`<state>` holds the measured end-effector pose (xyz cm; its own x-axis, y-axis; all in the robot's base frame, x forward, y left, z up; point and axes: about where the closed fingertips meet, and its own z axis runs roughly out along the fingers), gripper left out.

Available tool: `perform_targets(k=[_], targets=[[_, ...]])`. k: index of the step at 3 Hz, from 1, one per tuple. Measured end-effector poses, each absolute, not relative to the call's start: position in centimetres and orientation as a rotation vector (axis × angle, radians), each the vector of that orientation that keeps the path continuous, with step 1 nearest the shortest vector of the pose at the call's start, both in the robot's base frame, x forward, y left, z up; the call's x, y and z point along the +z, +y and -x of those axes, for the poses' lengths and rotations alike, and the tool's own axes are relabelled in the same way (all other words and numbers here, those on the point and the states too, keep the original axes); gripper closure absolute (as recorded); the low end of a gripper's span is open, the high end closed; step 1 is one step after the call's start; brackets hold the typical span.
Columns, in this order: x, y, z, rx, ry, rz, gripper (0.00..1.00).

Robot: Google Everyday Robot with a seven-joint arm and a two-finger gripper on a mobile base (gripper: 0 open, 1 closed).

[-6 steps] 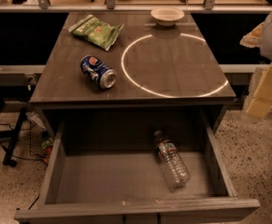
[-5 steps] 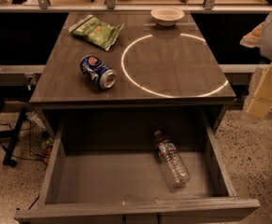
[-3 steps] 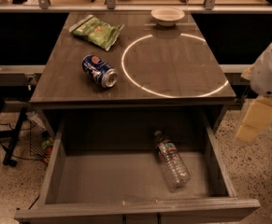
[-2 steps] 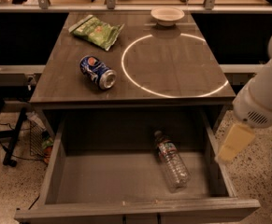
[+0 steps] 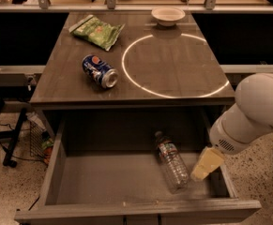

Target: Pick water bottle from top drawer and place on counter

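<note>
The water bottle (image 5: pixel 171 161) lies on its side on the flat bottom of the open top drawer (image 5: pixel 103 182), towards the right, cap pointing to the back. The counter (image 5: pixel 173 64) above bears a large white circle. My gripper (image 5: pixel 206 163), pale yellow on a white arm, hangs over the drawer's right side, just right of the bottle's base and close to it.
On the counter lie a blue Pepsi can (image 5: pixel 100 71) on its side, a green snack bag (image 5: pixel 96 30) at the back left and a white bowl (image 5: pixel 168 16) at the back. The drawer's thick front panel (image 5: pixel 136 211) is nearest the camera. Speckled floor lies on both sides.
My arm has come almost straight down. The gripper now hangs over the drawer's right side next to the bottle. The bottle has not moved.
</note>
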<state>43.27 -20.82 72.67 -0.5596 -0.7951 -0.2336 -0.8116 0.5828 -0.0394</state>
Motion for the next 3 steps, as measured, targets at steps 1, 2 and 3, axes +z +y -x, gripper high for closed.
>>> perform_targets(k=[1, 2, 3], targets=[[69.6, -18.8, -43.2, 0.115, 2.591, 1.302, 0.0], [66.0, -15.6, -44.1, 0.134, 2.576, 1.265, 0.0], [63.6, -12.5, -45.0, 0.175, 2.566, 1.245, 0.02]])
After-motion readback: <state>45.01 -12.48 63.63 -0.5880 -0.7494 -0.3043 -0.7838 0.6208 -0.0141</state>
